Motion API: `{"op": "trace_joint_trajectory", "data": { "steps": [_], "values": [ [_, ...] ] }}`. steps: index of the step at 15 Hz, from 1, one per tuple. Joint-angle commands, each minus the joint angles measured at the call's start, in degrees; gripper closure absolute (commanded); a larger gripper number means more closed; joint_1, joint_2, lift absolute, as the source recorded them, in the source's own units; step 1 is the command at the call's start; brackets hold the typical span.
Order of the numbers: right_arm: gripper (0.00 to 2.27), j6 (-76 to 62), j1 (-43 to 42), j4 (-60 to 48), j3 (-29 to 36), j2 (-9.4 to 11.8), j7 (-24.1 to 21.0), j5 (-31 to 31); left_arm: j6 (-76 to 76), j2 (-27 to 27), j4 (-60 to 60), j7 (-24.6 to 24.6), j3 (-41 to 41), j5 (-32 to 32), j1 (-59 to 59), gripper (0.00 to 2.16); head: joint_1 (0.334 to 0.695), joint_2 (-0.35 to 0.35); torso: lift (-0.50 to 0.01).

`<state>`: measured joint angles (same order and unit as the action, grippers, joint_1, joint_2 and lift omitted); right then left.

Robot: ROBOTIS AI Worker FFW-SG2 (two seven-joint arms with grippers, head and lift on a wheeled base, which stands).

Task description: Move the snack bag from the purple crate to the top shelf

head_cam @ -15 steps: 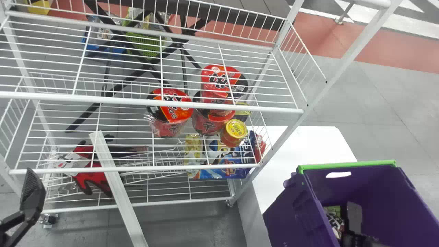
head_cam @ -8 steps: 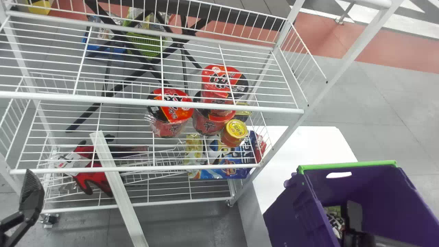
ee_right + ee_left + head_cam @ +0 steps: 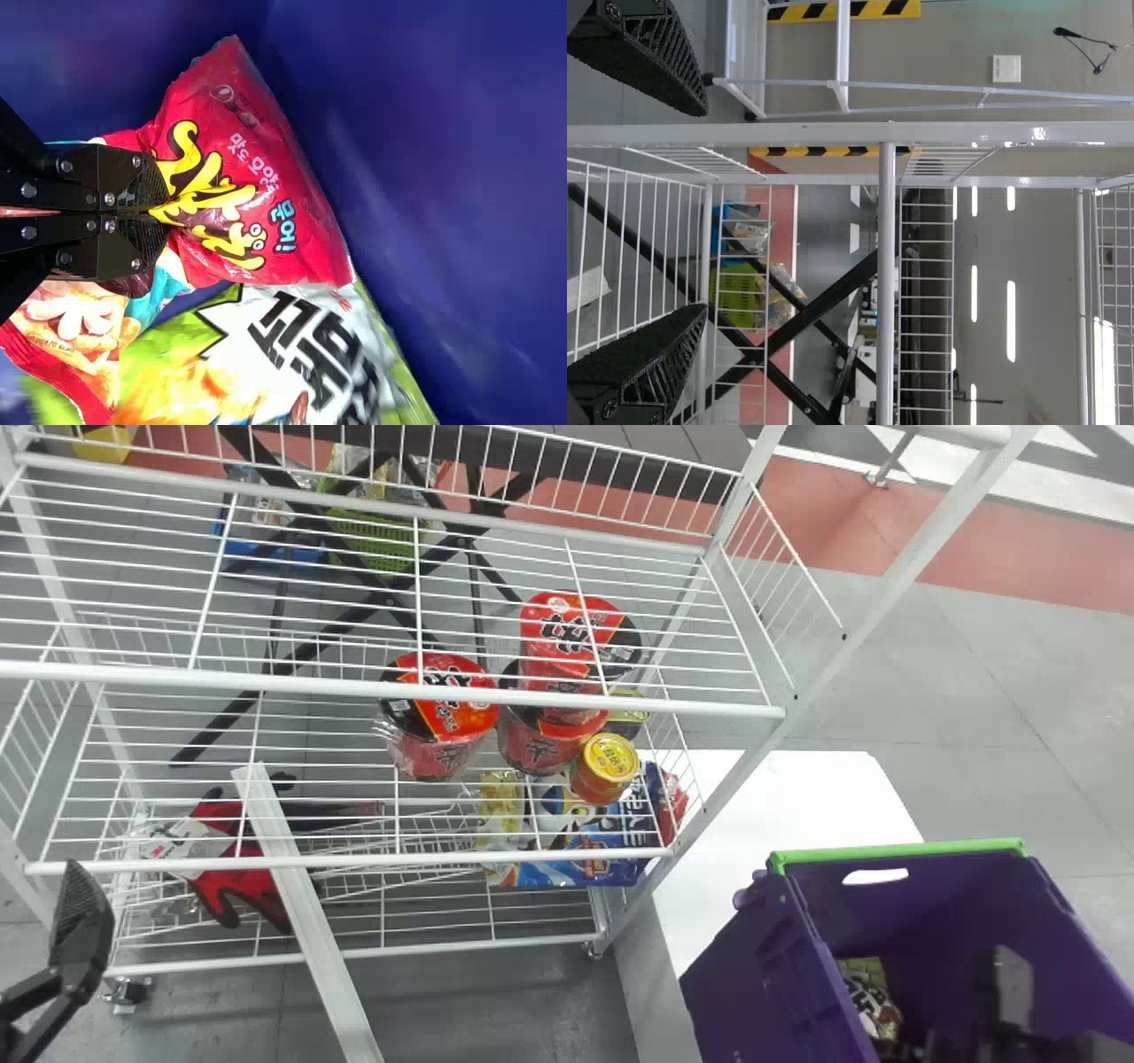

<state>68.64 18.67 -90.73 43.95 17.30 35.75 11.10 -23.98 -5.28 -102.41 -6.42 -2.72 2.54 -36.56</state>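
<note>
Inside the purple crate (image 3: 771, 974), at lower right in the head view, is my right gripper (image 3: 1010, 992), dark and partly hidden. In the right wrist view the right gripper (image 3: 166, 208) is shut on the red snack bag (image 3: 306, 221), pinching its crumpled middle. A green and white bag (image 3: 266, 345) lies against it, and this bag (image 3: 870, 1005) also shows at the crate's left inner side. The upper wire shelf (image 3: 390, 684) crosses the head view. Parked at lower left is my left gripper (image 3: 81, 930); in its wrist view the left gripper (image 3: 706, 212) has its fingers wide apart, nothing between them.
Red noodle cups (image 3: 443, 700) and a small yellow-lidded cup (image 3: 611, 760) stand on the shelf below the upper one. Lower down lie a blue bag (image 3: 576, 859) and red gloves (image 3: 230, 868). A slanting white rack post (image 3: 842, 646) stands between shelves and crate.
Inside the crate, my right gripper has moved to the right in the head view, away from the green and white bag. The left arm and the shelf goods have stayed put.
</note>
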Motion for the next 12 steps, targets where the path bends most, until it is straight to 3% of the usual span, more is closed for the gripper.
{"op": "trace_joint_trajectory", "data": {
  "steps": [1, 6, 12],
  "values": [
    [2.09, 7.4, 1.5, -8.1, 6.0, -1.3, 2.0, 2.4, -0.1, 0.0, 0.1, 0.0, 0.0, 0.2, 0.2, 0.00, 0.695, -0.350, -0.454],
    [2.26, 17.3, 1.5, -14.7, 14.2, -2.0, 1.8, 3.5, 0.0, -0.1, 0.5, 0.0, 0.2, 0.3, 0.6, 0.00, 0.695, -0.350, -0.442],
    [2.26, 16.8, 1.2, -14.7, 16.2, -3.5, 1.4, 4.2, 0.0, -0.2, 0.7, 0.1, 0.3, 0.4, 0.8, 0.00, 0.695, -0.350, -0.418]
  ]
}}
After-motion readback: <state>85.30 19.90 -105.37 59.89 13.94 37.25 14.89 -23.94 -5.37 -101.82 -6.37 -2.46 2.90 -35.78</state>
